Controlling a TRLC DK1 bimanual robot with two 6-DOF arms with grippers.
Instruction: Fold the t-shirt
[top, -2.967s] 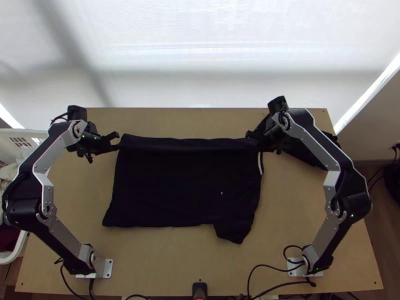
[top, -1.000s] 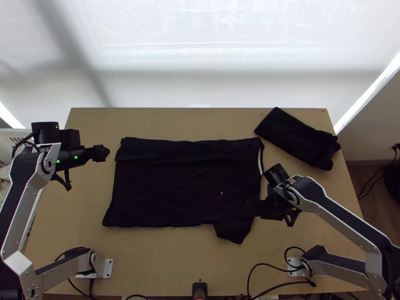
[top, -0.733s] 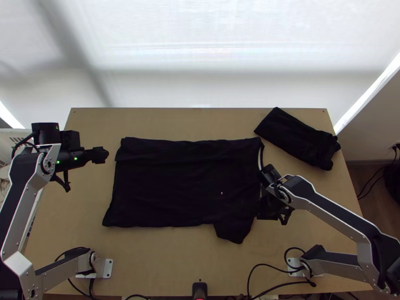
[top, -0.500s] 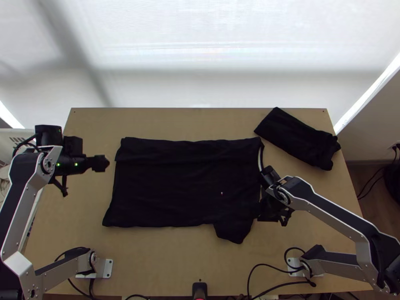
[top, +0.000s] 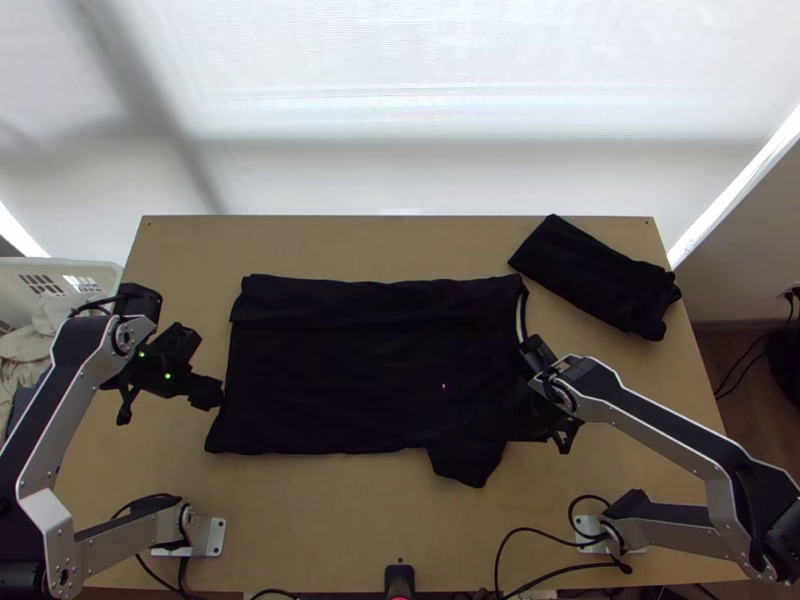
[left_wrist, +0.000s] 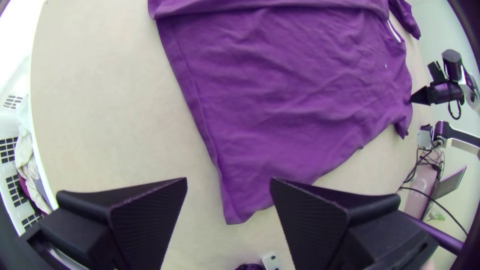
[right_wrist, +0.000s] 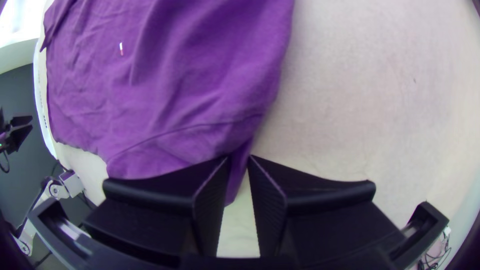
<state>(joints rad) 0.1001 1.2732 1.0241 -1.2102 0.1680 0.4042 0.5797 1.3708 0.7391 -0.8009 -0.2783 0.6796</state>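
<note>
T-shirt (top: 360, 370) on a light wooden table (top: 340, 510), with both grippers at its sides. The dark garment lies spread between the two sets of fingers, a band along its far edge doubled over; a sleeve (top: 468, 462) juts toward the near side, close to the right fingers. A pale neckline strip (top: 521, 318) runs along the garment's right side, farther up the table than the right fingers.

Left gripper (top: 214, 396): just beside the garment's left edge, toward the near left corner. In the left wrist view the fingers stand wide apart, and a corner of the cloth (left_wrist: 234, 212) appears between them, not clamped.

Right gripper (top: 522, 420): at the garment's right side. In the right wrist view the fingers are parted by a narrow gap; a strip of cloth (right_wrist: 239, 172) shows within it, with bare table alongside. Whether the fingers touch the strip cannot be told.

Surroundings: a second dark cloth (top: 595, 278), bunched into a long bundle, lies beyond the right fingers, toward the table's far right corner. A white basket (top: 95, 270) holding fabrics (top: 25, 345) stands on the outer side of the left fingers, past the table's edge.
</note>
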